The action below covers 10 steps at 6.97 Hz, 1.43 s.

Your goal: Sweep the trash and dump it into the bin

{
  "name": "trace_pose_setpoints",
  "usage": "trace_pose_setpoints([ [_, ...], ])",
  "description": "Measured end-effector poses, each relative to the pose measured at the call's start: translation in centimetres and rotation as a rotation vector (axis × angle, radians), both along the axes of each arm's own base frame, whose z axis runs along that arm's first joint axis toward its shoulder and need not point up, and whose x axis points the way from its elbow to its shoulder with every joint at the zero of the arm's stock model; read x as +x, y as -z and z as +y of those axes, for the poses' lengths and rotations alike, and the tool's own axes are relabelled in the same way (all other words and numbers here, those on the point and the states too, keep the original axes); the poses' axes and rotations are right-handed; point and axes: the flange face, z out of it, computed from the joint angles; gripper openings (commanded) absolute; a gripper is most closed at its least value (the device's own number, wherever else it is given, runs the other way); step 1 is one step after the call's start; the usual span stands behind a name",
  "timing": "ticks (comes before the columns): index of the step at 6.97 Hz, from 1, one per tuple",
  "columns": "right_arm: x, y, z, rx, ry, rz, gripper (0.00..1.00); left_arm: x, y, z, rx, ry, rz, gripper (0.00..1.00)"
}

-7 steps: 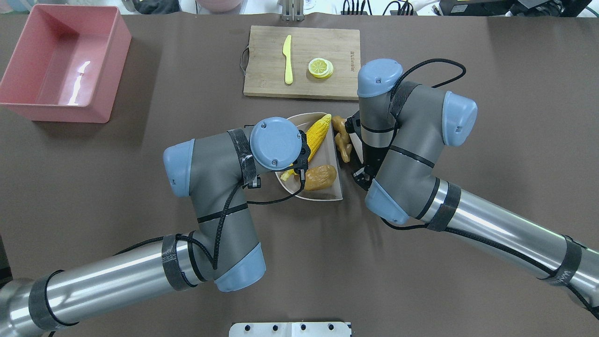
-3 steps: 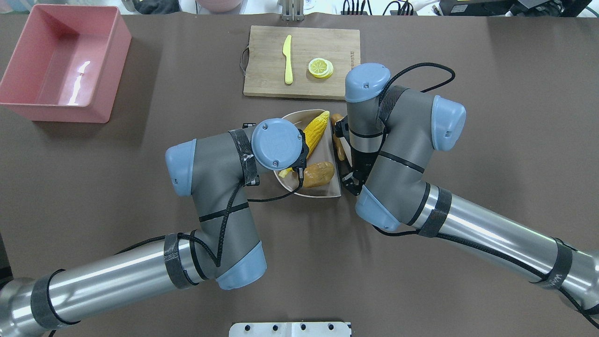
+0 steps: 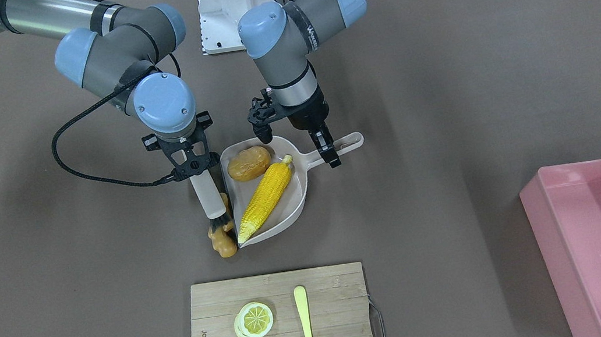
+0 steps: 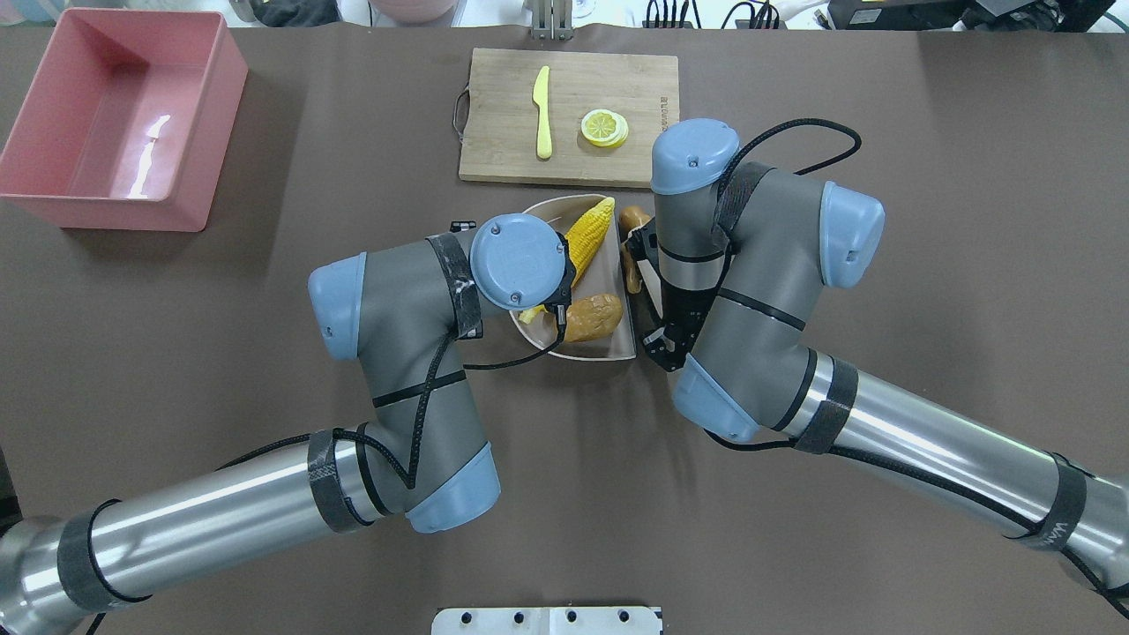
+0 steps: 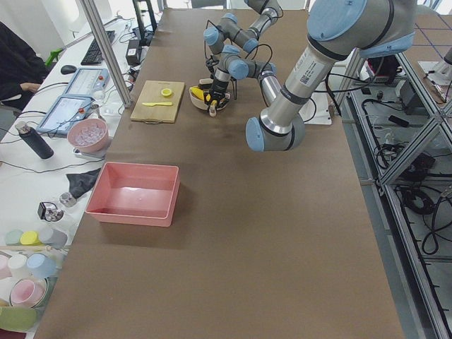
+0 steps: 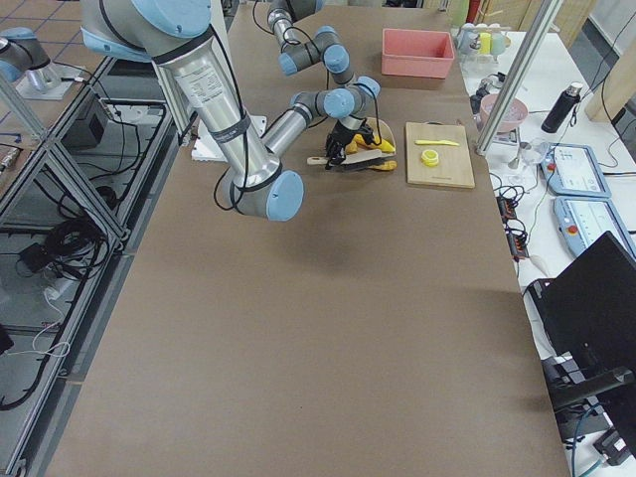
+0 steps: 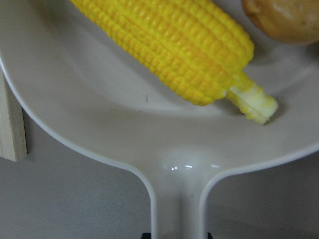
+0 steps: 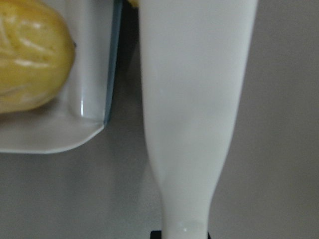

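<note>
**Last piece: the ginger goes over the dustpan lip**

The left gripper (image 3: 327, 152) has its jaws closed on the handle of the dustpan (image 3: 298, 204). The right gripper (image 3: 192, 161) has its jaws closed on the white handle of the brush (image 3: 208, 196). The corn cob (image 3: 266, 197) and the potato (image 3: 249, 164) lie inside the dustpan. The ginger root (image 3: 222, 242) is on the tabletop just outside the dustpan's open lip, with the bristles touching it. The bin (image 3: 588, 168) stands well apart from the dustpan, beyond its handle side.

The step in hand looks like sweeping in this last piece. The bristles should sit on the side of the ginger away from the dustpan and drag low and straight across the lip. The left arm should press the lip flat so the ginger cannot slip under it. The corn's tip reaches the lip just beside the ginger, so aiming the stroke toward the potato's end would avoid jamming or knocking the cob out.
</note>
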Motion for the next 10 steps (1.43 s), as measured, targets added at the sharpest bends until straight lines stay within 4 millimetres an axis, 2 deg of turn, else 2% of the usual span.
trace_pose_setpoints([
  [1, 0.5, 0.2, 0.2, 0.001, -0.002, -0.003, 0.0, -0.5, 0.1, -0.6, -0.001, 0.012, 0.002, 0.0],
  [3, 3.6, 0.5, 0.2, -0.004, -0.023, -0.023, 0.0, -1.2, 0.2, -1.7, -0.003, 0.032, 0.004, 0.0],
  [4, 5.4, 0.2, -0.3, -0.011, -0.036, -0.035, 0.0, -0.8, -0.4, -2.1, -0.009, 0.043, 0.006, 0.0],
  [6, 7.4, -1.4, -2.1, -0.016, -0.051, -0.029, 0.0, 0.3, -1.3, -2.6, -0.016, 0.05, 0.012, 0.0],
  [8, 7.6, -3.7, -3.7, -0.024, -0.047, 0.002, 0.0, 0.7, -1.0, -2.6, -0.015, 0.045, 0.016, 0.0],
  [10, 6.6, -5.3, -4.8, -0.017, -0.03, 0.007, 0.0, 0.8, -0.8, -2.5, -0.013, 0.039, 0.018, 0.0],
])
